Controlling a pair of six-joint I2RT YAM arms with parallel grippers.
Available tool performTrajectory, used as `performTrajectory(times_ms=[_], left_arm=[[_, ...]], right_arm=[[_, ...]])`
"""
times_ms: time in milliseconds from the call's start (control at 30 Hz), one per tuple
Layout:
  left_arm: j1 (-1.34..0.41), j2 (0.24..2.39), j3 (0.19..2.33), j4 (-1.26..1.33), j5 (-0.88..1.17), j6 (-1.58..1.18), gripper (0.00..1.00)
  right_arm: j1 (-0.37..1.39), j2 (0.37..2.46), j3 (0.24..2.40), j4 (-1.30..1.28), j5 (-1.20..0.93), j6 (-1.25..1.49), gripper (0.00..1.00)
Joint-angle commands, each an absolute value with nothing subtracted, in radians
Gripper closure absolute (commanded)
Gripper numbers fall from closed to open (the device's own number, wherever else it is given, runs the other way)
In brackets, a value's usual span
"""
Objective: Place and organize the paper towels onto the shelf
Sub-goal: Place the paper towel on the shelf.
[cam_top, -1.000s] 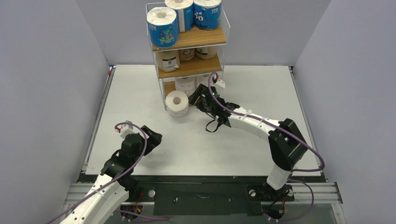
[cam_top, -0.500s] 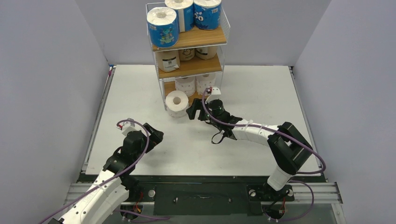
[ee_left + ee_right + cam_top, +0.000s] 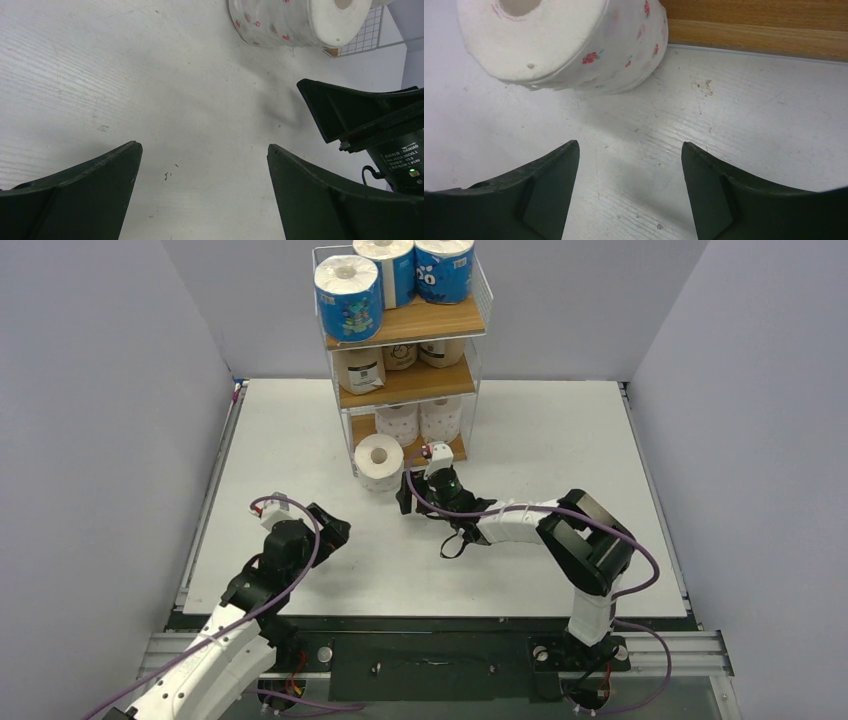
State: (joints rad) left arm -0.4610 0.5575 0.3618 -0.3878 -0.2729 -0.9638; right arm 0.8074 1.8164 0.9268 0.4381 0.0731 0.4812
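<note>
The shelf (image 3: 408,328) stands at the table's back. Three blue rolls (image 3: 348,298) sit on its top board, three tan rolls (image 3: 361,370) on the middle board, two white rolls (image 3: 398,423) on the bottom board. A third white roll (image 3: 379,462) with small red flowers stands on the table at the shelf's front left; it also shows in the right wrist view (image 3: 559,42) and the left wrist view (image 3: 295,21). My right gripper (image 3: 404,492) is open and empty, just right of this roll. My left gripper (image 3: 335,531) is open and empty, nearer the front left.
Grey walls enclose the white table (image 3: 540,440) on three sides. The shelf's bottom wooden board (image 3: 754,22) lies just beyond the right gripper. The right arm's dark link (image 3: 370,120) shows in the left wrist view.
My right gripper has drawn back from the shelf's bottom tier, moving toward me, down near the table beside the loose white roll. The left arm has barely moved.
</note>
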Motion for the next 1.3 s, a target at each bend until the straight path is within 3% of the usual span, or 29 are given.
performTrajectory(times_ms=[0,767,1267], left_arm=[[-0.453,0.565,0.378,-0.325,-0.279,-0.950,0.04],[-0.445,0.579,0.370,-0.323,-0.279,-0.940,0.04],[-0.438,0.592,0.370,-0.321,-0.283,-0.933,0.04]], right_arm=[[0.812,1.863,0.986,0.488,0.093,0.459,0.31],[0.781,2.028,1.199,0.463,0.080,0.550,0.42],[0.753,2.096,1.320,0.417,0.073,0.549,0.45]])
